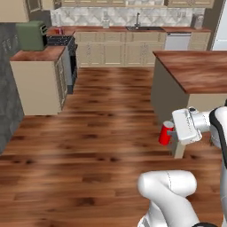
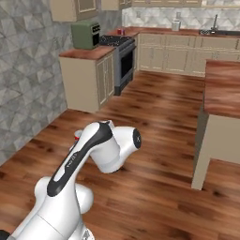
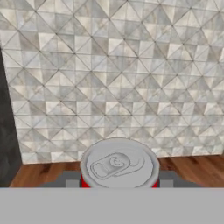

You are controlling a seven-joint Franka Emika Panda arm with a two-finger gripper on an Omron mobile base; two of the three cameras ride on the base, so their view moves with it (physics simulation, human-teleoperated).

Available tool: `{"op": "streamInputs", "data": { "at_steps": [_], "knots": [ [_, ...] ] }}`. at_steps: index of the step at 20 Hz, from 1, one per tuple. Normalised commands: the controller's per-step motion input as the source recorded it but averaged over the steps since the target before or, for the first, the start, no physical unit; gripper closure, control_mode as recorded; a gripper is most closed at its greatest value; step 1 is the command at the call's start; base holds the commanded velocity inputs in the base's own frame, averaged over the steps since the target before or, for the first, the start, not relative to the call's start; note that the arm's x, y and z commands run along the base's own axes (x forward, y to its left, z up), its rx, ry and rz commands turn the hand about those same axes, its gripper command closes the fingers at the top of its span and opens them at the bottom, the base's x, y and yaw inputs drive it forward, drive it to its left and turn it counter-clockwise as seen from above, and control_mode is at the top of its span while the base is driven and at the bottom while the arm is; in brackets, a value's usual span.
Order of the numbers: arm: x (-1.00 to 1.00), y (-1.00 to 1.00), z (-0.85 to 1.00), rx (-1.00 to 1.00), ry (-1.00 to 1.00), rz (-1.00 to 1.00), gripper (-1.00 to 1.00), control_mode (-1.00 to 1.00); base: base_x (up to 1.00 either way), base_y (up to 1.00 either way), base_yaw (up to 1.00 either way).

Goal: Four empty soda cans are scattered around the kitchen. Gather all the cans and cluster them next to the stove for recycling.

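Wood floor all round you, mid-kitchen. Nearest: your pincer (image 1: 170, 133) is clamped on a red can (image 1: 166, 133), held upright off the floor beside the island tabletop (image 1: 195, 68). In the hand view its silver top (image 3: 119, 163) sits between the tips, pull tab up. I'd judge it's kept upright and tucked close for the drive, so it won't slip. No brand or writing legible on it.

Further off, far left: the stove (image 1: 62, 42), w/ a green toaster (image 1: 32, 35) on the tabletop before it. That's the can's drop spot, well apart from you.
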Motion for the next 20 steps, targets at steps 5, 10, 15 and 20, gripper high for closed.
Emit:
{"op": "streamInputs", "data": {
  "at_steps": [5, 10, 15, 20],
  "knots": [
    [0.0, 0.0, 0.0, 0.0, 0.0, 0.0, 1.0, 1.0, 0.21, 0.97, -0.01],
    [0.0, 0.0, 0.0, 0.0, 0.0, 0.0, 1.0, 1.0, 0.45, 0.52, 0.0],
    [0.0, 0.0, 0.0, 0.0, 0.0, 0.0, 1.0, 1.0, 0.68, 0.15, 0.0],
    [0.0, 0.0, 0.0, 0.0, 0.0, 0.0, 1.0, 1.0, 0.88, 0.0, -0.01]
  ]
}}
